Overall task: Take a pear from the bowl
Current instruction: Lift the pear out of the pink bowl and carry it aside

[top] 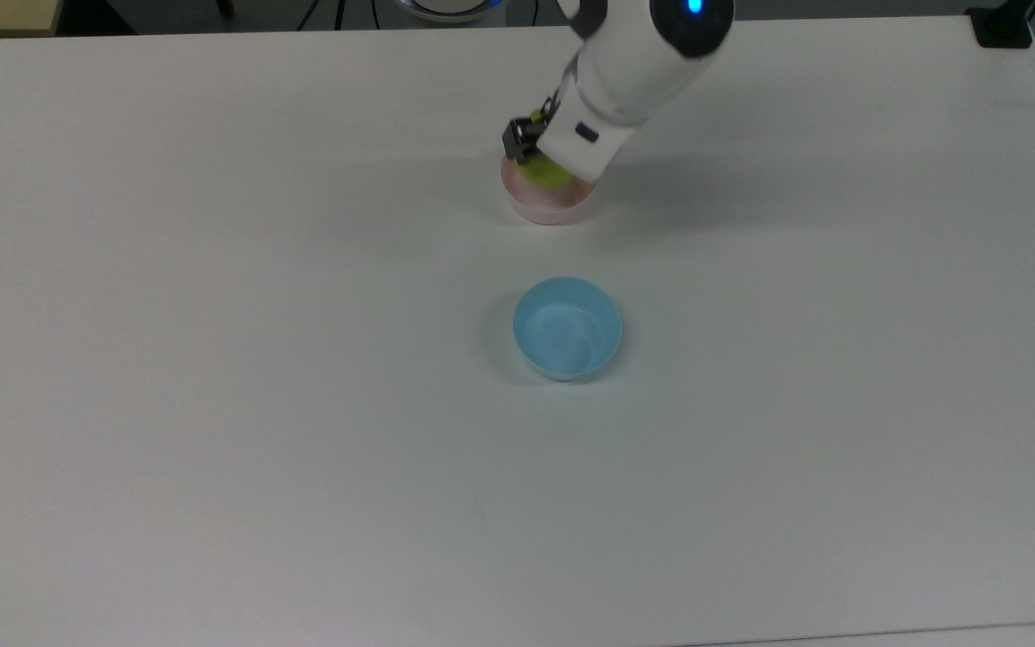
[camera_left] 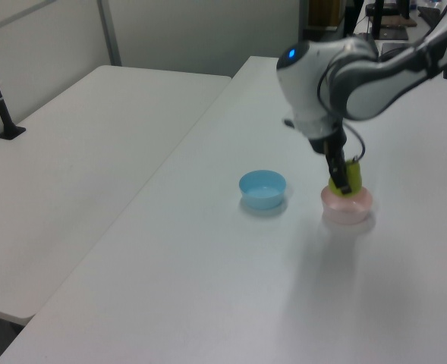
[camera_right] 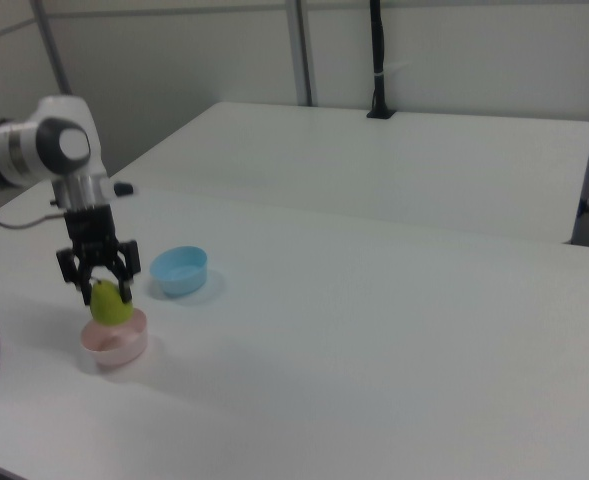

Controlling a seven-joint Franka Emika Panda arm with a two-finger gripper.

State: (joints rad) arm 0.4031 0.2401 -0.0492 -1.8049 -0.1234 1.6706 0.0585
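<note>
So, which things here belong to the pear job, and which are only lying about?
Belong to the job:
- pear, held in the pincer, just above the bowl
- pink bowl, under the pear

Lying about:
- blue bowl, apart from the pink one
- table, which only bears both bowls

Yellow-green pear (camera_right: pixel 109 303) upright, just above pale pink bowl (camera_right: pixel 114 343).
</note>
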